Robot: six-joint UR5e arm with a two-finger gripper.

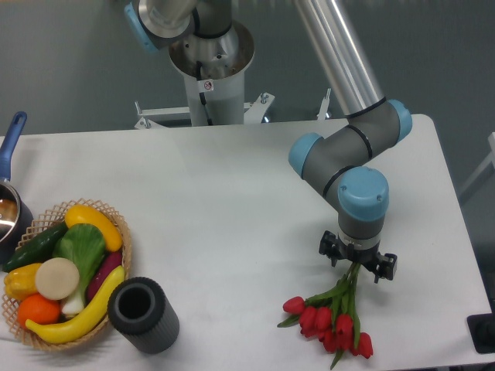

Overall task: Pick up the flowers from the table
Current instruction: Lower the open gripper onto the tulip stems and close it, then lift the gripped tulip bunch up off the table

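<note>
1. At the lower right of the surface (232,201), the gripper (357,266) hangs directly over the stem ends of the flowers (332,317); its fingers are open, not clenched on the stems.
2. The tulips lie flat, buds toward 7 o'clock from the gripper, near the front edge.
3. Risk, as I judge it: the thin stems could slip or splay if caught off-centre, letting the bunch droop or fall.
4. A wicker basket (124,247) and dark cylinder (143,314) sit well apart at 9 o'clock.
</note>
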